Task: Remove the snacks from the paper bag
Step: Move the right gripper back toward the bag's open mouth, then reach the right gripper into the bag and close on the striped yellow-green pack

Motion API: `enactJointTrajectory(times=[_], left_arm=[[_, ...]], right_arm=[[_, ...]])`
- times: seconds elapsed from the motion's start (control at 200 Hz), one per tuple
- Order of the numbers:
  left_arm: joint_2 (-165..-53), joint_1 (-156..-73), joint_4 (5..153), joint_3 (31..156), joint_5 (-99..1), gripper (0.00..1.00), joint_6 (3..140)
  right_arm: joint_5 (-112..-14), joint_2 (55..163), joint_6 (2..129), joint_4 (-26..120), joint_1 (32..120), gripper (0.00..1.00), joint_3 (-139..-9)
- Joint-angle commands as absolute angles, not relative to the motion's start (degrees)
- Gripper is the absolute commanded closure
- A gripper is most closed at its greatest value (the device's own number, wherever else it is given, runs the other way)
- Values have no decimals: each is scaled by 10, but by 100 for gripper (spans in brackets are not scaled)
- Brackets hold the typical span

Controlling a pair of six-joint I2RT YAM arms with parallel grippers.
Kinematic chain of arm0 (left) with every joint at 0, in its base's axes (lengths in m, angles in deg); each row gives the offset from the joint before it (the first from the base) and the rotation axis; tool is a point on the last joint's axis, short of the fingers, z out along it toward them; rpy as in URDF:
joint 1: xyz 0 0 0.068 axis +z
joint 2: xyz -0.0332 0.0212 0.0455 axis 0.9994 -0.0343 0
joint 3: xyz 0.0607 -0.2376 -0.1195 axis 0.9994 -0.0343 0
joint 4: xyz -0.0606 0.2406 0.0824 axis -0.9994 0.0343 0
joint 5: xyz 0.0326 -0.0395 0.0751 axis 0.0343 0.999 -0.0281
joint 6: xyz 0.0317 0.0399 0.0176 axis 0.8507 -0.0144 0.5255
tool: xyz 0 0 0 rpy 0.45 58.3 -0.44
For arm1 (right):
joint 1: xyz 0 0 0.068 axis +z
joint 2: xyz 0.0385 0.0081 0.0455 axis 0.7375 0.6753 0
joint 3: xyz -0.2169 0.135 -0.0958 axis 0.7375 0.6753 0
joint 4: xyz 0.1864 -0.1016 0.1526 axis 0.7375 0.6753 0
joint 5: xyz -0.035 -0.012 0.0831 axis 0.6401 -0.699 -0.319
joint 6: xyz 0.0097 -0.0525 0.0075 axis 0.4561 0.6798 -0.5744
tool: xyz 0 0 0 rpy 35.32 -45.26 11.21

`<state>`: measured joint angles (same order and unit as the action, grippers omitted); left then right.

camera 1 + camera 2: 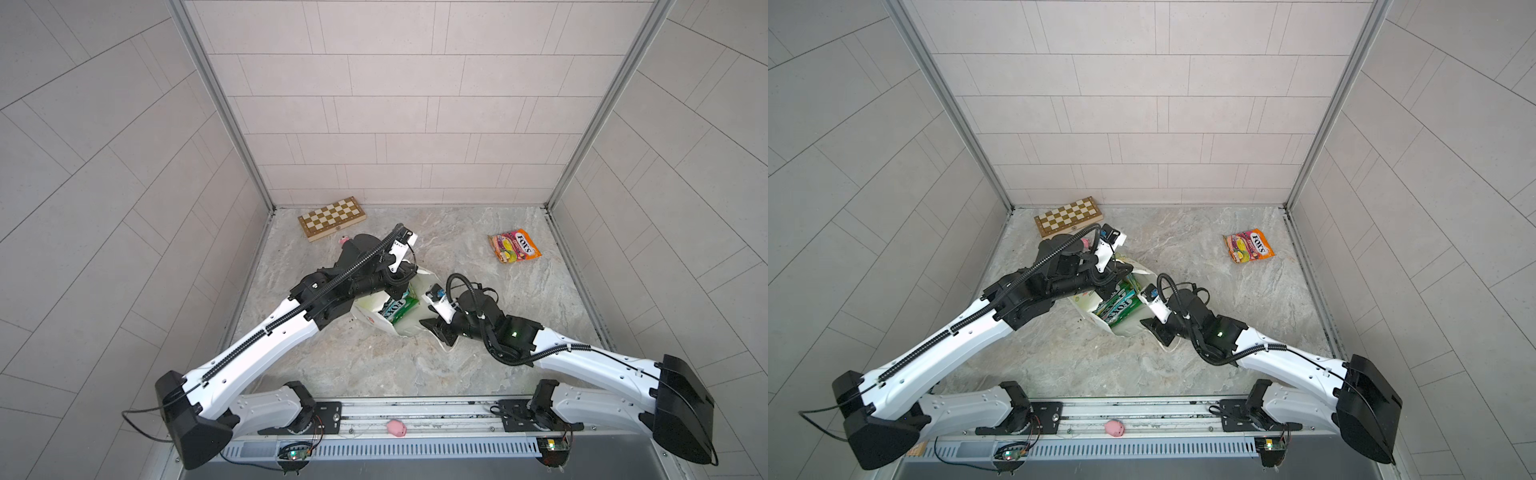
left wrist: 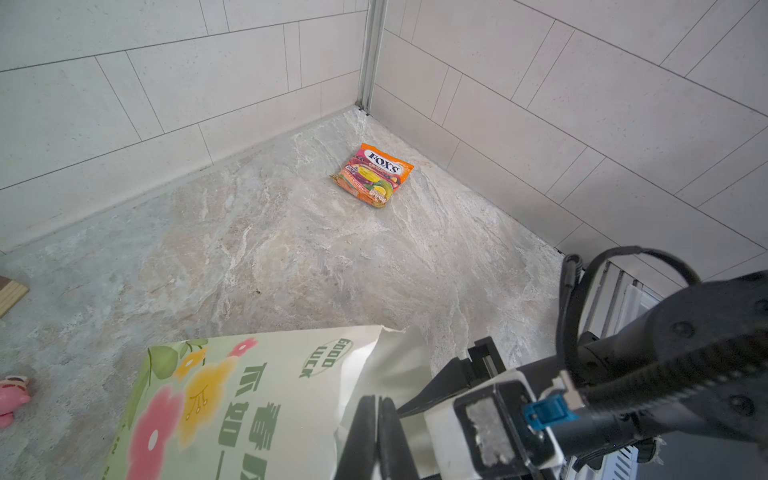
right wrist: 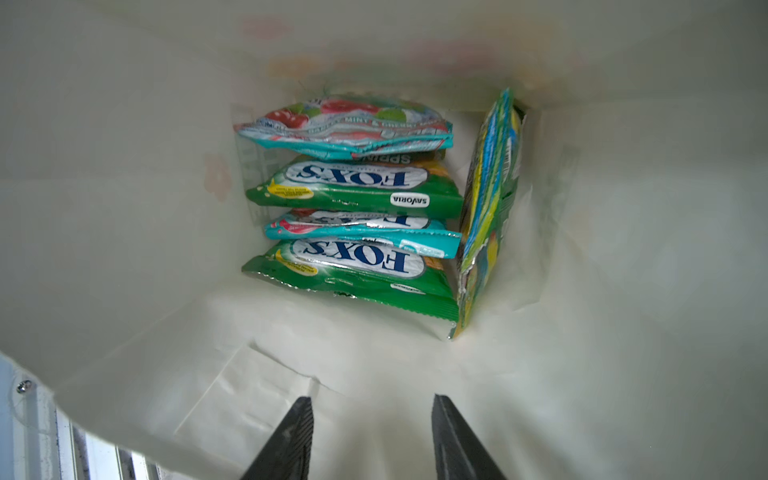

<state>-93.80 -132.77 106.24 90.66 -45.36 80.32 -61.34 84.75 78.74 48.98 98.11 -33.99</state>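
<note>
Left tool (image 2: 376, 432) closed on the rim of the paper bag (image 1: 374, 318), which lies tipped mid-surface (image 1: 374, 365); right tool (image 3: 372, 398) half open, empty, at its mouth. Out: one orange packet (image 1: 514, 247), far right. To remove: four stacked packets (image 3: 353, 187), plus a fifth packet (image 3: 486, 216) on edge.

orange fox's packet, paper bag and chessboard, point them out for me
orange packet (image 1: 514, 247): in a top view, middle of its printed face
paper bag (image 2: 249, 386): left wrist view, its flower-printed side
chessboard (image 1: 332, 218): in a top view, centre of the chequered top
</note>
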Motion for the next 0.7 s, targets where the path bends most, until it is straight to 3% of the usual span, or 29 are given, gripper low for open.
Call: enactJointTrajectory(times=[0.0,0.4,0.696], left_arm=[[-920,-1333,1030,900,-453,100,795],[-921,-1336,1027,899,-421,100,801],[-925,-1341,1028,899,-410,100,807]], right_arm=[[-588,856,804,480,992,51,-336],[-540,928,816,482,1044,48,-371],[-382,964,779,482,1052,53,-407]])
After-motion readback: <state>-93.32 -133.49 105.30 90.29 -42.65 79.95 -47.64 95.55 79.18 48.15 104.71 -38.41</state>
